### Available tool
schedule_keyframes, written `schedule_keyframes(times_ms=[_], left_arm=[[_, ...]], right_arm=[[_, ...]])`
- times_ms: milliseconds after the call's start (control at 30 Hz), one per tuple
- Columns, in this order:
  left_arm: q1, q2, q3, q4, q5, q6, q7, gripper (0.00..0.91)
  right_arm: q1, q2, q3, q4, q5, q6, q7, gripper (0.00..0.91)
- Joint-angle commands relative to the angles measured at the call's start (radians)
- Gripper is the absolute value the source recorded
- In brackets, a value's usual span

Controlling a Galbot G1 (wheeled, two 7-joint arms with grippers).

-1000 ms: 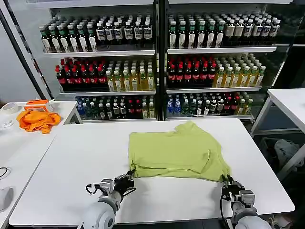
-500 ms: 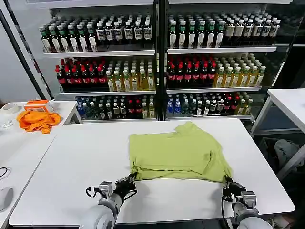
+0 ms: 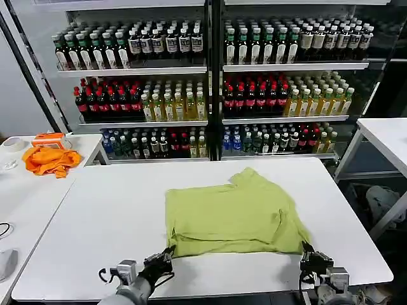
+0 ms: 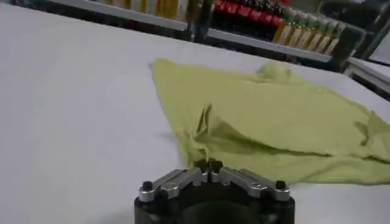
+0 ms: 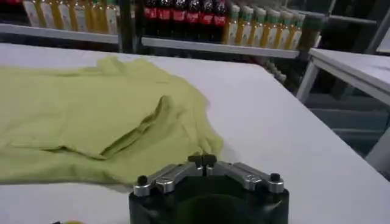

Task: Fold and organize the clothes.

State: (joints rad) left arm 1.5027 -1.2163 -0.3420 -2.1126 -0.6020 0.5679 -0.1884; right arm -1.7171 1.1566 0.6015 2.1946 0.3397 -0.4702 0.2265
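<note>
White table (image 3: 95, 216): bare except for one garment. Behind it, at 12 o'clock, a drinks cooler (image 3: 210, 82) with shelves of bottles.

T-shirt (image 3: 232, 213): light yellow-green, folded roughly into a rectangle, lying flat at the table's centre and slightly toward 3 o'clock. Its near hem runs close to the table's near edge. A raised fold sits at its far edge, toward 12 o'clock. In the left wrist view the T-shirt (image 4: 274, 122) shows a wrinkled near corner; in the right wrist view the T-shirt (image 5: 91, 115) shows a tucked sleeve fold.

Orange cloth (image 3: 49, 160): bunched on a side table at 10 o'clock, well apart from the T-shirt.

Left gripper (image 3: 166, 255): at 7 o'clock, low over the table, fingertips closed together at the T-shirt's near left corner; the left gripper (image 4: 208, 165) cannot be confirmed as pinching cloth.

Right gripper (image 3: 310, 253): at 5 o'clock, at the near right corner; the right gripper (image 5: 202, 160) has its tips pressed together, cloth contact undetermined.
</note>
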Motion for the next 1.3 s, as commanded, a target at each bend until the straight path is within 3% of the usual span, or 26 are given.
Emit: schedule_keyframes(times_ms=[33,67,100,133,167,200,233,533,733,767,867,1000,1300], left_arm=[[0.138,0.038,-0.097,-0.112,-0.011,0.001,0.003,0.02],[0.144,0.04,-0.101,-0.116,-0.011,0.002,0.004,0.02],[0.151,0.043,-0.104,-0.121,-0.009,0.004,0.005,0.02],[0.154,0.044,-0.105,-0.124,-0.007,0.005,0.006,0.02],[0.162,0.046,-0.107,-0.13,-0.002,0.008,0.009,0.03],[0.167,0.048,-0.108,-0.135,0.004,0.008,0.009,0.615],[0.169,0.05,-0.108,-0.136,0.011,0.008,0.014,0.897],[0.169,0.076,-0.134,-0.16,0.053,0.008,0.026,0.907],[0.042,0.129,-0.207,-0.146,-0.091,-0.018,-0.033,0.907],[-0.012,0.145,-0.198,-0.12,-0.106,-0.026,-0.052,0.907],[-0.154,0.177,-0.152,-0.019,-0.144,-0.026,-0.079,0.907],[-0.338,0.19,-0.056,0.124,-0.162,-0.024,-0.102,0.907],[-0.632,0.178,0.156,0.401,-0.162,0.008,-0.118,0.907]], right_arm=[[-0.121,0.0,0.01,0.068,-0.01,0.002,0.001,0.0],[-0.133,0.001,0.01,0.075,-0.019,0.0,-0.004,0.111],[-0.141,0.002,0.009,0.081,-0.03,-0.001,-0.009,0.756],[-0.146,0.002,0.005,0.084,-0.037,-0.002,-0.011,0.907],[-0.153,0.003,0.0,0.091,-0.049,-0.008,-0.012,0.907],[-0.156,0.004,-0.005,0.096,-0.058,-0.017,-0.013,0.907],[-0.159,0.004,-0.008,0.097,-0.065,-0.023,-0.015,0.907],[-0.124,-0.015,0.022,0.133,-0.065,0.029,-0.014,0.907],[0.066,-0.073,0.045,0.121,0.094,0.035,0.011,0.907],[0.136,-0.09,0.025,0.093,0.146,0.011,0.021,0.907],[0.29,-0.115,-0.04,0.003,0.183,-0.011,0.041,0.907],[0.582,-0.121,-0.201,-0.196,0.273,-0.064,0.082,0.907],[0.96,-0.061,-0.39,-0.563,0.344,-0.107,0.104,0.907]])
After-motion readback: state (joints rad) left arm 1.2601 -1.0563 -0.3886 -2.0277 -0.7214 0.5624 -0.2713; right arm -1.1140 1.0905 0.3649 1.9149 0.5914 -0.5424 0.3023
